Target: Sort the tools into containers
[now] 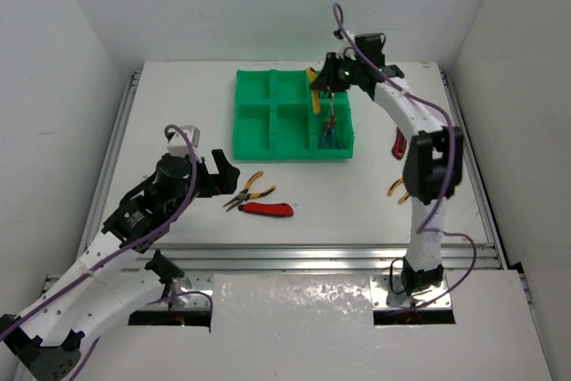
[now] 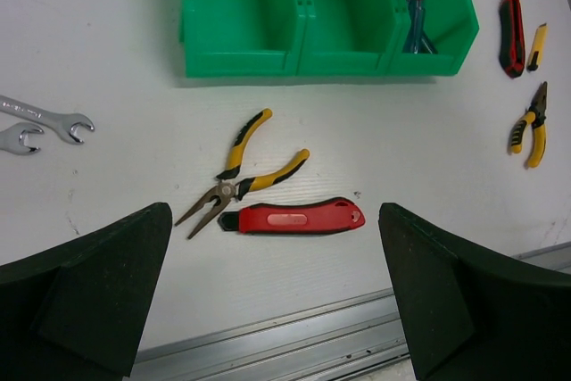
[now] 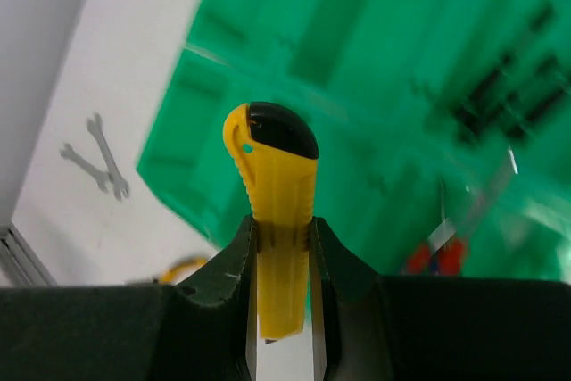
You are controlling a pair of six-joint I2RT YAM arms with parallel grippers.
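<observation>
Your left gripper hovers near the bench's near edge, jaws spread wide, just left of yellow-handled needle-nose pliers and a red plastic utility knife lying side by side. Toward the far edge, your right gripper pinches a yellow plastic utility knife over the bright green plastic six-compartment tray. Thin red and blue-handled screwdrivers lie in its near-right compartment.

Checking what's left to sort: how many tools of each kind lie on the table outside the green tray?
Pliers: 2
Utility knives: 3
Wrenches: 2
Total: 7
The held yellow knife in the right end effector is not counted.
</observation>
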